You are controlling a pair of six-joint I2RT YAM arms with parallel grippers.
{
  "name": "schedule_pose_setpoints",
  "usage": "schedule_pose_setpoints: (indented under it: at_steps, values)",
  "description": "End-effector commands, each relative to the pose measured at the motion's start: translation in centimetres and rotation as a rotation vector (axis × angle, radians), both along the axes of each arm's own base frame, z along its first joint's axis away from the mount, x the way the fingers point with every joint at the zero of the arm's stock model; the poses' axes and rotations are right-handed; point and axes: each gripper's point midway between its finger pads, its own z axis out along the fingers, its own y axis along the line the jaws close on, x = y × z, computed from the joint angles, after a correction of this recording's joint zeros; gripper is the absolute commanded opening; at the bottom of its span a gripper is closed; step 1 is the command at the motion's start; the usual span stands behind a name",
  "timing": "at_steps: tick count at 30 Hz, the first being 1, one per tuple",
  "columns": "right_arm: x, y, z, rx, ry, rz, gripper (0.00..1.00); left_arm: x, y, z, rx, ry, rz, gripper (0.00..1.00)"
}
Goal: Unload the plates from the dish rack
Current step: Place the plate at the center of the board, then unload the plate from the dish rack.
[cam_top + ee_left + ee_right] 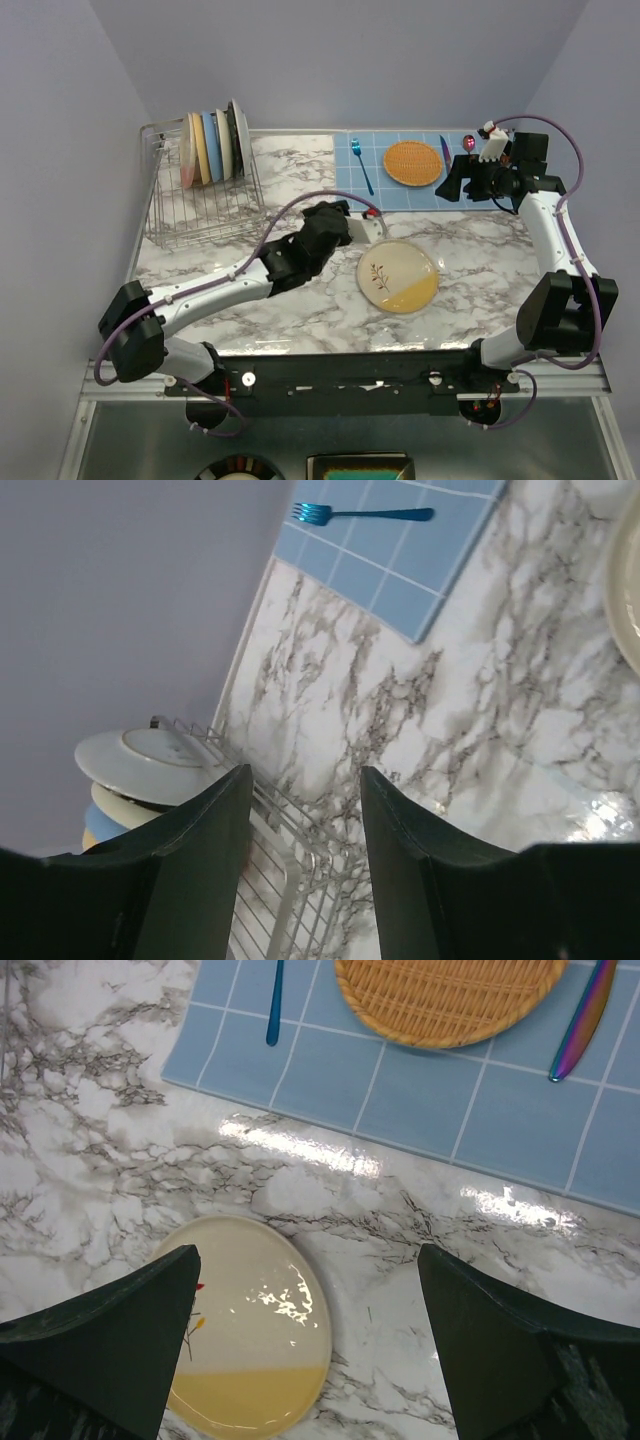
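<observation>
Already one round cream-and-yellow ceramic plate (397, 276) is unloaded; upright plates (212, 147) are left in the silver wire rack (200, 215); left gripper (305, 780) and right gripper (308, 1252) are opened, empty.

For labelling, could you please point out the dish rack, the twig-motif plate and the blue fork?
dish rack (205, 220): top external view, front wire wall.
twig-motif plate (397, 272): top external view, cream centre.
blue fork (385, 514): left wrist view, mid handle.
</observation>
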Motion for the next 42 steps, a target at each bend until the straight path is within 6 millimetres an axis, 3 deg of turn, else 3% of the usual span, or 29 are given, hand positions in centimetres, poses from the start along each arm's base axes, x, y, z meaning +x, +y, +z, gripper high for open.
schedule_pose_setpoints:
  at_steps: [1, 3, 4, 7, 8, 10, 11, 15, 25, 33, 35, 36, 42]
  values:
    - [0.2, -0.1, -0.3, 0.000, -0.008, 0.008, 0.99, 4.2, 5.3, 3.4, -0.103, -0.034, 0.181, 0.57]
    - [0.2, -0.2, -0.2, -0.005, -0.011, 0.001, 0.99, 6.2, 7.3, 4.6, -0.180, -0.064, 0.268, 0.56]
    - [0.1, -0.3, -0.1, -0.008, -0.015, -0.002, 0.99, 7.9, 10.0, 5.2, -0.209, -0.080, 0.348, 0.56]
    - [0.1, -0.3, 0.0, -0.015, -0.024, -0.006, 0.99, 10.3, 13.2, 6.3, -0.312, -0.111, 0.434, 0.56]
    - [0.1, -0.3, 0.1, -0.015, -0.025, -0.004, 0.99, 11.6, 15.8, 6.1, -0.326, -0.114, 0.495, 0.56]
    - [0.1, -0.3, -0.1, -0.014, -0.018, 0.000, 0.99, 12.8, 17.7, 6.0, -0.387, -0.118, 0.541, 0.56]
    - [0.1, -0.3, -0.1, -0.011, -0.018, 0.002, 0.99, 13.7, 19.8, 5.4, -0.406, -0.104, 0.575, 0.55]
    - [0.0, -0.2, -0.5, -0.009, -0.011, 0.006, 0.99, 14.8, 22.8, 3.2, -0.448, -0.043, 0.629, 0.55]
    - [-0.1, 0.1, -1.6, 0.004, 0.015, 0.027, 0.99, 15.5, 29.8, 1.0, -0.562, 0.005, 0.774, 0.55]
    - [-0.1, 0.2, -1.9, 0.008, 0.021, 0.034, 0.99, 15.5, 32.3, -0.8, -0.551, 0.012, 0.812, 0.54]
    - [-0.2, 0.2, -1.9, 0.008, 0.022, 0.035, 0.99, 15.6, 32.1, -1.6, -0.549, 0.026, 0.802, 0.54]
    - [-0.2, 0.2, -1.9, 0.008, 0.023, 0.035, 0.99, 15.6, 33.6, -1.6, -0.552, 0.011, 0.829, 0.54]
    - [-0.3, 0.3, -1.9, 0.014, 0.027, 0.036, 0.99, 16.2, 35.6, -3.1, -0.542, 0.013, 0.861, 0.53]
